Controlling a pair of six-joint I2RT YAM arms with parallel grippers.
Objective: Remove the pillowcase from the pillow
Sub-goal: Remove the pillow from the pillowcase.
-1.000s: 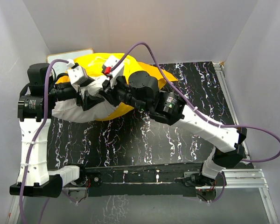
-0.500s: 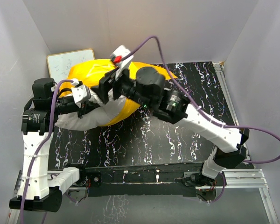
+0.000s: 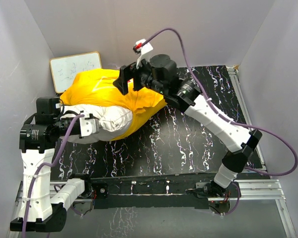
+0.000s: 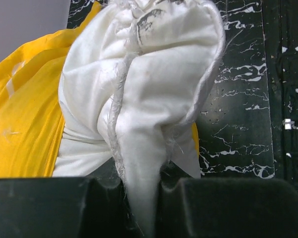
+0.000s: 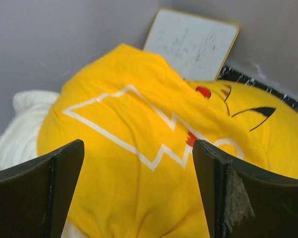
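The left claw point(image 4: 144, 208) now pinches a white corner of the pillow point(image 4: 154, 74) at nine o'clock, while the right claw point(image 5: 136, 163), just released, gapes wide over the pillowcase point(image 3: 104, 89) at eleven, seemingly to regrip.

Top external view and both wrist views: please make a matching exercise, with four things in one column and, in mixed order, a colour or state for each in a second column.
Column one
1. pillowcase
2. pillow
3. left gripper
4. right gripper

Column two
A. open, facing yellow fabric
B. white, partly out of its cover
C. shut on a white corner
D. yellow, printed with a cartoon face

Pairs: 1-D, 2-B, 3-C, 4-A
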